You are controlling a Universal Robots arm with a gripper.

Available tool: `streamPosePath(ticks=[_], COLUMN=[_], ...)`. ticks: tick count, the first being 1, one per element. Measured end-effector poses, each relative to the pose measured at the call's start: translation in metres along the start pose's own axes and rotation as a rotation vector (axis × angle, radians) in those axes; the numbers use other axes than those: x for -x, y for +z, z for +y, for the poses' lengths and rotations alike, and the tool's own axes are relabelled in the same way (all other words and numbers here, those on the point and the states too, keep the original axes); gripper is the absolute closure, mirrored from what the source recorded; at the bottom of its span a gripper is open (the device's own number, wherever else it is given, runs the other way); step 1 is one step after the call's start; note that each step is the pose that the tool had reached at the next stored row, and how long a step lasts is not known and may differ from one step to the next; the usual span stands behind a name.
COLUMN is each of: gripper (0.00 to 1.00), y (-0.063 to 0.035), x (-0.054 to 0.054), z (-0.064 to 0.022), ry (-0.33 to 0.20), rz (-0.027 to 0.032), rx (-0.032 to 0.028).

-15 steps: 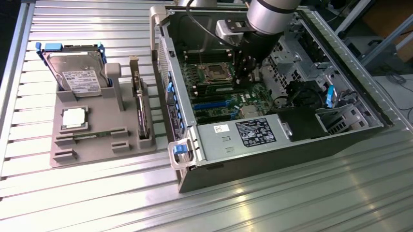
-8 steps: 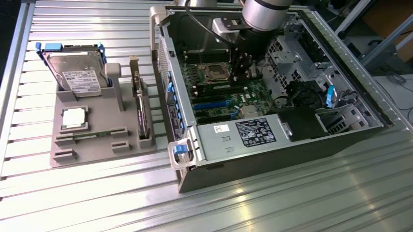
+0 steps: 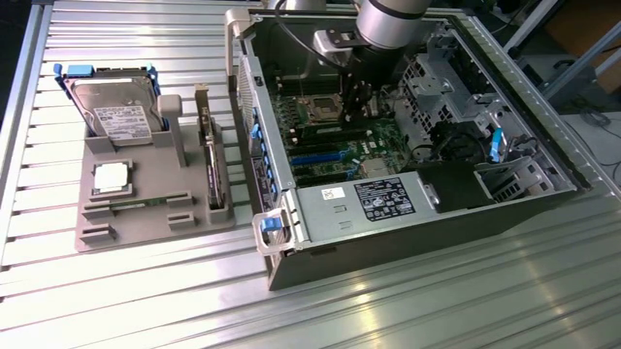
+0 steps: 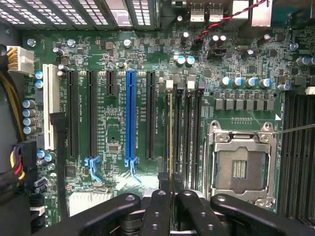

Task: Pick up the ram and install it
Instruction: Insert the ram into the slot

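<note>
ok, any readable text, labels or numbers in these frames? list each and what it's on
None can be read.
Hard drive label: print too small.
Power supply black label: print and marks too small.
White sticker beside it: blurred.
Motherboard silkscreen beside the slots: too small.
Processor on the grey tray: no legible marking.
Ram, edge-on in the gripper: no text visible.
</note>
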State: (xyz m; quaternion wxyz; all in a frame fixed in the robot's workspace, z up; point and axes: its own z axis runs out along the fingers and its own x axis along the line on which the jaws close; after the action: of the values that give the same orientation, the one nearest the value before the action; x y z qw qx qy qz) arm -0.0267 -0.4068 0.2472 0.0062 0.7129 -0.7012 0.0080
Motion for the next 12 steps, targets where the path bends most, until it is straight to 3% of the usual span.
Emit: streamPosePath(ticks=[12], gripper=[0.88], y=[0.0110], x=[0.0010], z=[0.0052], ry=[0.002], rz=[0.0000], rx=[0.0000])
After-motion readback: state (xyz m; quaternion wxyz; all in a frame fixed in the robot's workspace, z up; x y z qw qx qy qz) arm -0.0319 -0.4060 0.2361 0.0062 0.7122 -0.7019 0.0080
